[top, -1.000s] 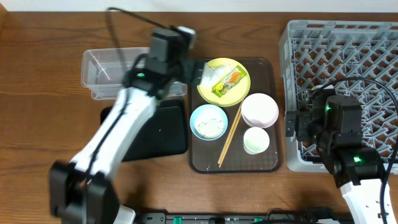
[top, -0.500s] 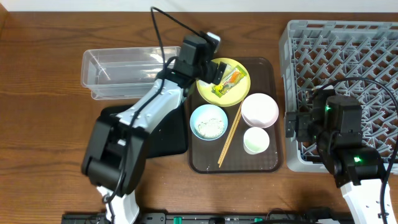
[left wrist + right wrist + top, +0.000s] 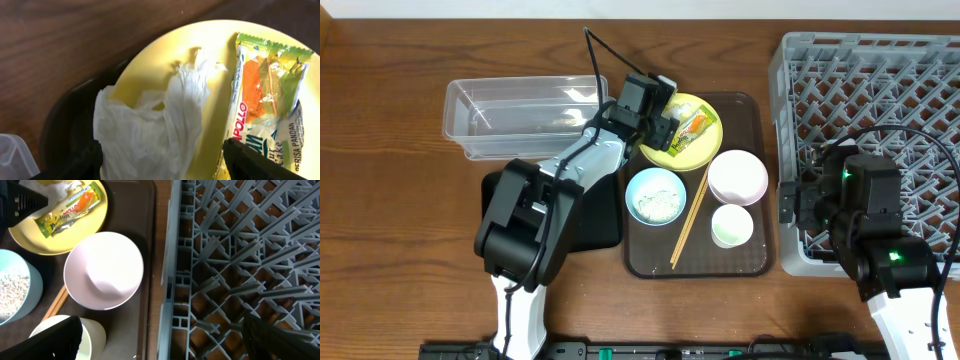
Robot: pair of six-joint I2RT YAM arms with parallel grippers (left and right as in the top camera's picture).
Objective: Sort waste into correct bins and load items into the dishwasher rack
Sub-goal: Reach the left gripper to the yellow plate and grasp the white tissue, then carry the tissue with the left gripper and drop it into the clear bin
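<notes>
Left gripper point(image 3: 162, 150) hung wide open, empty, over plate point(image 3: 210, 45). Wrapper point(image 3: 265, 100) lay on plate just right of it, long axis near-left to far-right; tissue point(image 3: 150, 125) under the gap. Right gripper point(image 3: 160, 322) open, empty, farther off by rack point(image 3: 240, 240).

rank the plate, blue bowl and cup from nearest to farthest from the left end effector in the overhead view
1. plate: directly under the left end effector, at the far end of the tray.
2. blue bowl: just toward the robot from the plate, on the tray's left side.
3. cup: farthest, at the tray's near right.
</notes>
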